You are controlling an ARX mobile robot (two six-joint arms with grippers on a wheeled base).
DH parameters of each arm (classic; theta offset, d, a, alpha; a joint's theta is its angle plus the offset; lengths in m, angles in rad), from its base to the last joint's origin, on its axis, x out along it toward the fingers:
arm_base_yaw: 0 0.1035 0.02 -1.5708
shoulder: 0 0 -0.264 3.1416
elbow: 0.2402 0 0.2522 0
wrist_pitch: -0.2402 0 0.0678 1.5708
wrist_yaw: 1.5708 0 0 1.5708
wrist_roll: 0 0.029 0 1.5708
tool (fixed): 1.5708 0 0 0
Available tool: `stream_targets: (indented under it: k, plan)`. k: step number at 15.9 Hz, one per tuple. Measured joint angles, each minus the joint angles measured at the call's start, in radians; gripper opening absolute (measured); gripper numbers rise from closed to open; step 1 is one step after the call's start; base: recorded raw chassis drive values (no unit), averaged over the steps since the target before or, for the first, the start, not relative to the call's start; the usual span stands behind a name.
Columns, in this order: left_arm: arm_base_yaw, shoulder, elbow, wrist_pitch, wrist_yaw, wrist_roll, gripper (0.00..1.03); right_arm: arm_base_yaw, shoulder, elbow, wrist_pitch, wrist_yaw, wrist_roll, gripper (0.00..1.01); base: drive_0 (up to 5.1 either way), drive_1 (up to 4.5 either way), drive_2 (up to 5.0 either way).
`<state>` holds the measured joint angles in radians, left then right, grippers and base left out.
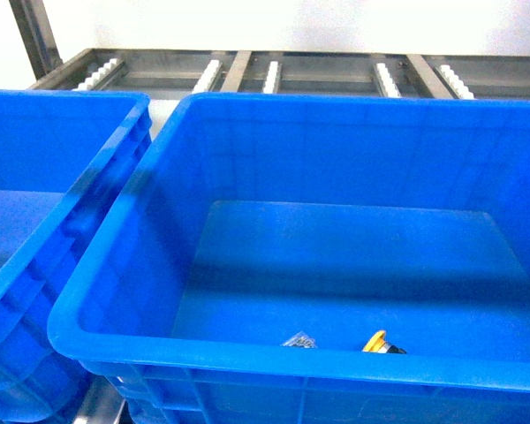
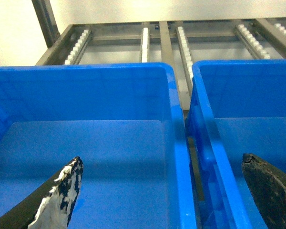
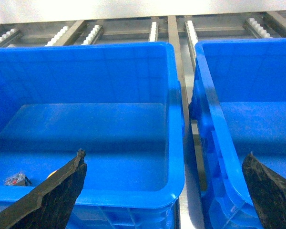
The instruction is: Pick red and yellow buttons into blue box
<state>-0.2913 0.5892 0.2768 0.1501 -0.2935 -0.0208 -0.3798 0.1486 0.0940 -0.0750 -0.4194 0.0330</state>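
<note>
A deep blue box (image 1: 203, 349) fills the middle of the head view. On its floor by the near wall lie the yellow button (image 1: 375, 342) and a small clear-and-black switch block (image 1: 299, 340). In the right wrist view the same box (image 3: 133, 196) holds a small red-and-black piece (image 3: 16, 180) in its near left corner, and the left finger partly hides a yellowish spot beside it. My right gripper (image 3: 164, 191) hangs open above that box's near right corner. My left gripper (image 2: 162, 191) is open over the neighbouring crate, holding nothing. Neither gripper shows in the head view.
A second deep blue crate (image 1: 71, 194) stands to the left of the box, with a narrow gap between them. A third blue crate (image 3: 214, 129) stands to its right. All three rest on a metal roller rack (image 1: 274, 75) that runs back to a white wall.
</note>
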Motion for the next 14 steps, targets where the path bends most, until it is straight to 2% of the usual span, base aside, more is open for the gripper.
stream_targets:
  k: [1, 2, 3, 4, 5, 7, 8, 9, 10, 11, 12, 13, 14]
  plan:
    - [0.0, 0.003, 0.0, 0.0, 0.0, 0.0, 0.98, 0.0, 0.0, 0.0, 0.002, 0.0, 0.0, 0.98, 0.0, 0.0, 0.0]
    - [0.0, 0.004, -0.003, 0.018, 0.001, 0.003, 0.97, 0.012, -0.013, -0.021, 0.071, 0.026, -0.005, 0.94, 0.0, 0.0, 0.0]
    - [0.013, -0.008, -0.042, 0.148, 0.027, 0.004, 0.89, 0.045, -0.053, -0.047, 0.108, 0.084, -0.013, 0.85, 0.0, 0.0, 0.0]
    - [0.043, -0.039, -0.085, 0.204, 0.045, 0.005, 0.78, 0.092, -0.084, -0.058, 0.111, 0.122, -0.023, 0.74, 0.0, 0.0, 0.0]
    - [0.075, -0.073, -0.118, 0.2, 0.074, 0.005, 0.66, 0.135, -0.116, -0.082, 0.099, 0.166, -0.026, 0.61, 0.0, 0.0, 0.0]
    - [0.114, -0.116, -0.143, 0.186, 0.113, 0.006, 0.47, 0.186, -0.128, -0.081, 0.093, 0.22, -0.026, 0.42, 0.0, 0.0, 0.0]
    - [0.141, -0.15, -0.164, 0.172, 0.139, 0.006, 0.33, 0.22, -0.132, -0.081, 0.087, 0.254, -0.026, 0.28, 0.0, 0.0, 0.0]
    - [0.154, -0.17, -0.175, 0.163, 0.154, 0.006, 0.24, 0.265, -0.14, -0.081, 0.071, 0.32, -0.027, 0.18, 0.0, 0.0, 0.0]
    - [0.168, -0.19, -0.186, 0.155, 0.166, 0.006, 0.14, 0.346, -0.145, -0.08, 0.071, 0.384, -0.027, 0.09, 0.0, 0.0, 0.0]
    - [0.184, -0.206, -0.194, 0.143, 0.189, 0.006, 0.05, 0.389, -0.145, -0.081, 0.073, 0.397, -0.029, 0.01, 0.0, 0.0, 0.0]
    - [0.242, -0.229, -0.203, 0.13, 0.26, 0.01, 0.02, 0.389, -0.145, -0.081, 0.07, 0.406, -0.033, 0.02, 0.0, 0.0, 0.0]
    - [0.291, -0.248, -0.212, 0.119, 0.279, 0.009, 0.02, 0.384, -0.145, -0.081, 0.071, 0.413, -0.033, 0.02, 0.0, 0.0, 0.0]
    - [0.3, -0.266, -0.217, 0.111, 0.277, 0.009, 0.02, 0.379, -0.145, -0.081, 0.071, 0.417, -0.033, 0.02, 0.0, 0.0, 0.0]
